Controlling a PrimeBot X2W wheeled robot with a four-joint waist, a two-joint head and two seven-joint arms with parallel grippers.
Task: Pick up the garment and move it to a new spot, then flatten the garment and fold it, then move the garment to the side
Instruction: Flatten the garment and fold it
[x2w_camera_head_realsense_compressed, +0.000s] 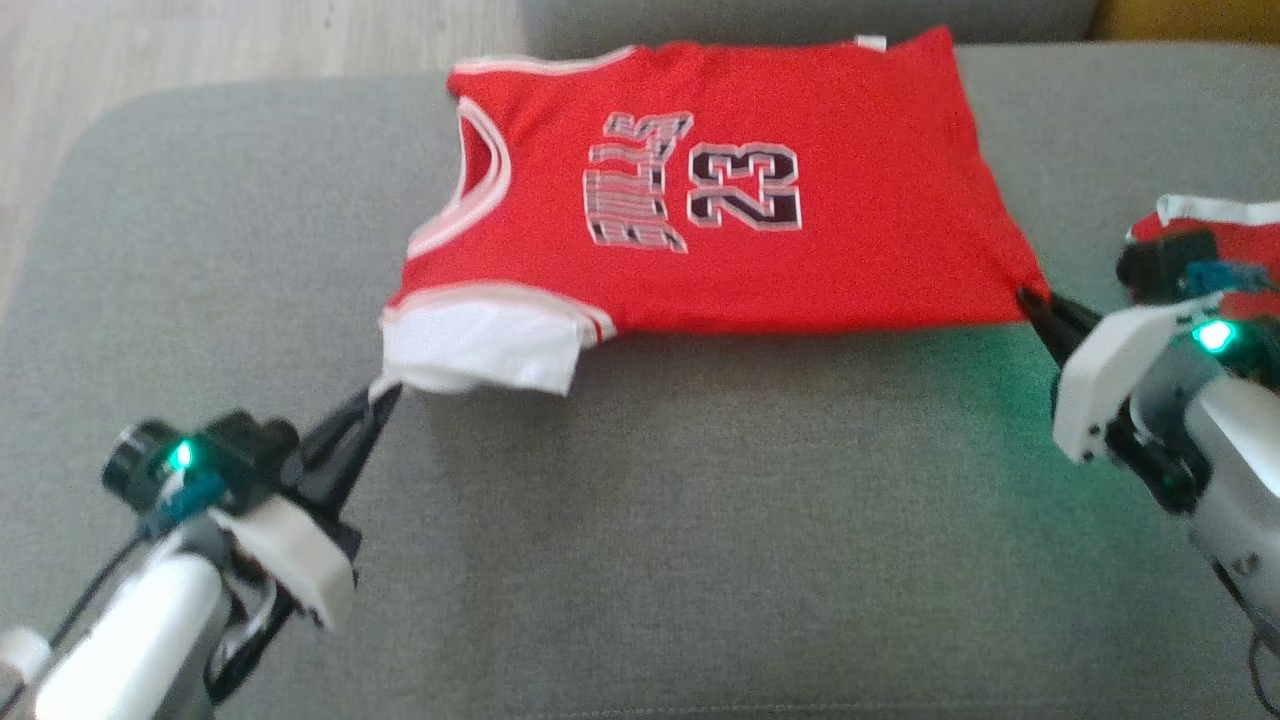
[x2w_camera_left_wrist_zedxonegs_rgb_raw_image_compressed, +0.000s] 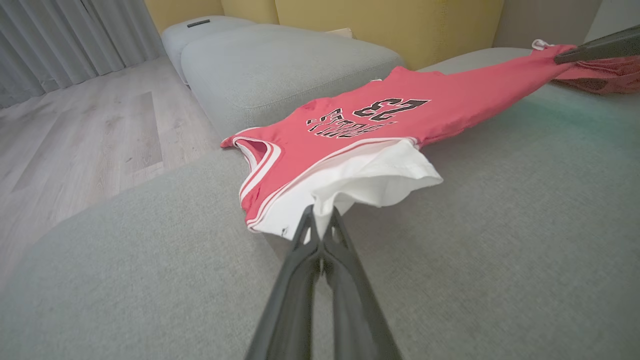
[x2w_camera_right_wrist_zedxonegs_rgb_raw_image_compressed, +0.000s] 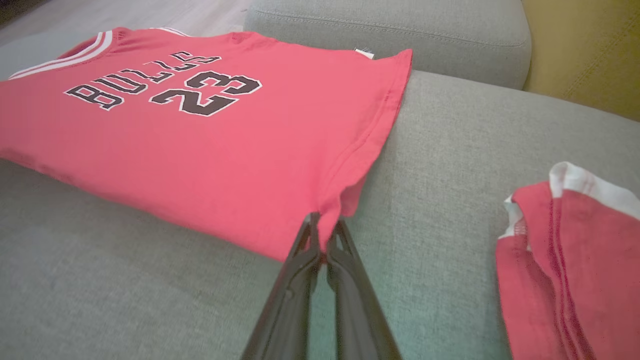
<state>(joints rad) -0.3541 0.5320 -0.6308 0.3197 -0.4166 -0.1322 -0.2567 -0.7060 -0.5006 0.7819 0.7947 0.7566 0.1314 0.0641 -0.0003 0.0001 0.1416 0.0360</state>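
On the grey seat cushion (x2w_camera_head_realsense_compressed: 640, 560), items by descending bulk:

1. Red Bulls 23 jersey (x2w_camera_head_realsense_compressed: 720, 190). It is spread across the cushion's middle and rear, print up. Its far edge lies along the cushion's back edge, and its near edge appears raised just clear of the cushion's surface and stretched taut.
2. Second red garment (x2w_camera_head_realsense_compressed: 1230, 230), white-trimmed. It is bunched at the cushion's right end, apart from the jersey.
3. White under-layer (x2w_camera_head_realsense_compressed: 480, 350). It hangs slack and bunched over the cushion's left-centre, at the jersey's near shoulder corner.
4. Left gripper (x2w_camera_head_realsense_compressed: 385, 395). The fingers are pinched tight on that white corner, above the cushion's left-front area.
5. Right gripper (x2w_camera_head_realsense_compressed: 1025, 297). The fingers are pinched tight on the jersey's near hem corner, towards the cushion's right end.

Step judged in hand: flattening. To do it well, draw both corners apart evenly and towards the cushion's front, held low so the cloth slides rather than lifts. Match the tension on both sides so the print stays square. The slack white layer needs taking up before the near edge goes down. Release only once that edge rests flat.
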